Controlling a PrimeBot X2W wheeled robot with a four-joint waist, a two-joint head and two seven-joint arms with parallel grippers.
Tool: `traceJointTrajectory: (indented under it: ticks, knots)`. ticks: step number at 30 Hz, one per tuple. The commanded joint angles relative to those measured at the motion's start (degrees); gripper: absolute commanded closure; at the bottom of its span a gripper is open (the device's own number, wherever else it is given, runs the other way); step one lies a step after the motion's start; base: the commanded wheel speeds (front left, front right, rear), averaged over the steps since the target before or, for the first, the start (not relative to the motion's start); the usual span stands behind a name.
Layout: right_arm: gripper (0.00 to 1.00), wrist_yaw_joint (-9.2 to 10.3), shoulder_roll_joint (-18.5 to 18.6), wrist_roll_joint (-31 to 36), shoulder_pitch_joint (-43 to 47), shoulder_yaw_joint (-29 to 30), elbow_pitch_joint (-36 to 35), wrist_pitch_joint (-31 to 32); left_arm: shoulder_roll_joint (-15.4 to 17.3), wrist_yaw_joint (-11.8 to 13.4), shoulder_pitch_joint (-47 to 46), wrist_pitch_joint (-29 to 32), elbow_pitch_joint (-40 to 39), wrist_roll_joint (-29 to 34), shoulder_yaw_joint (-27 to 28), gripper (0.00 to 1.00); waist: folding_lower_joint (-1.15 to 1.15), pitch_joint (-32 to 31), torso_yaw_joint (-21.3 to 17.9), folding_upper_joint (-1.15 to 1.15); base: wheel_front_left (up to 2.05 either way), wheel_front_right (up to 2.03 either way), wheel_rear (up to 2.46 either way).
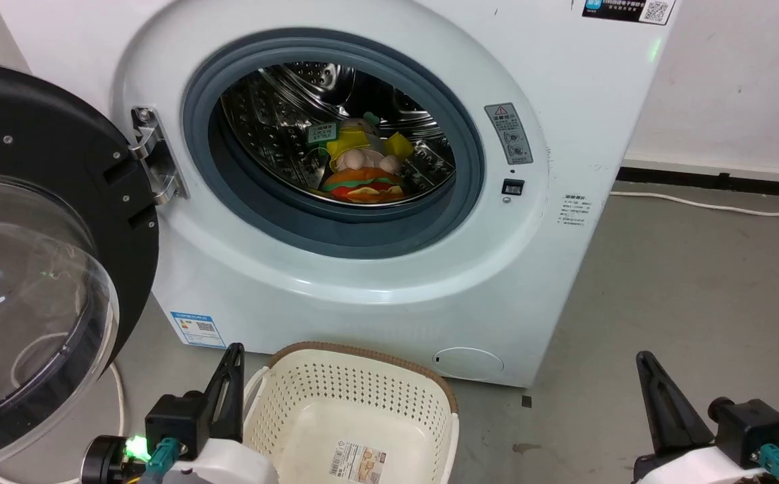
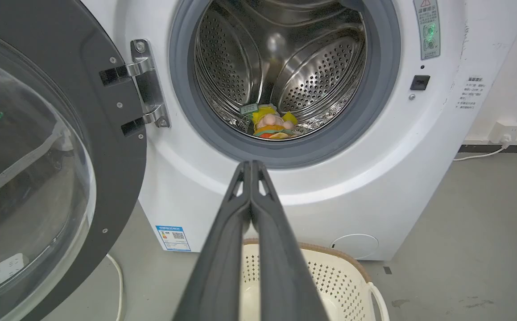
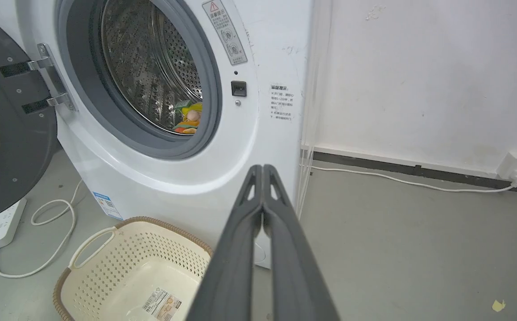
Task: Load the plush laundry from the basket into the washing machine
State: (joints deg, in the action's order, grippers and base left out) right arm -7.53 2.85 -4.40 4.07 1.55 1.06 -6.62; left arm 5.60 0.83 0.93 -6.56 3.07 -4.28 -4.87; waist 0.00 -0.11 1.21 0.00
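So the plush laundry (image 1: 362,171) is sitting inside the washing machine (image 1: 564,87), low in the steel drum (image 1: 275,128) just behind the grey gasket (image 1: 335,235). The hamburger bun end faces the opening, the pink figure with yellow sleeves is above and behind it, and the green-white tag pokes out to its upper left. It looks fully past the gasket lip, with nothing hanging over the edge as far as I can tell.

The basket (image 1: 349,386) is on the floor right in front of the machine. All I can see in it is the label sticker (image 1: 357,462) on the bottom, so I'd call the loading itself basically done.

The left pincer (image 2: 251,167) has its fingers pressed together on nothing. Same for the right pincer (image 3: 263,171): tips touching, nothing held. Both sit low and well back from the opening, one on each side of the basket, with the left just beside its rim.

From either pincer the toy lies ahead and upward, deep in the drum. It's more or less straight ahead for the left one, and off to the left for the right one. The round door (image 1: 60,168) hangs wide open on its hinge (image 1: 154,161) on the left side. If anything's left to do it'd be swinging that shut, and the left arm is clearly the closer one.
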Motion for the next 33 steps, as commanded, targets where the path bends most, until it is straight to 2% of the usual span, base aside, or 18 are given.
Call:
traceJointTrajectory:
  ticks: [1, 33]
  knots:
    - [1.0, 0.02, 0.0, 0.6, -1.3, -0.1, -0.4, 0.3, -0.4, -0.3, -0.5, 0.3, -0.5, 0.5, 0.3, 1.0, 0.0, 0.0, 0.0, 0.0, 0.0, 0.0, 0.0]
    - [1.0, 0.04, 0.0, 2.8, -2.9, -1.0, -0.8, 4.0, -1.7, -0.6, -0.8, 3.9, -2.0, 2.7, 3.0, 1.0, 0.0, 0.1, -0.7, 0.0, 0.0, 0.0, 0.0]
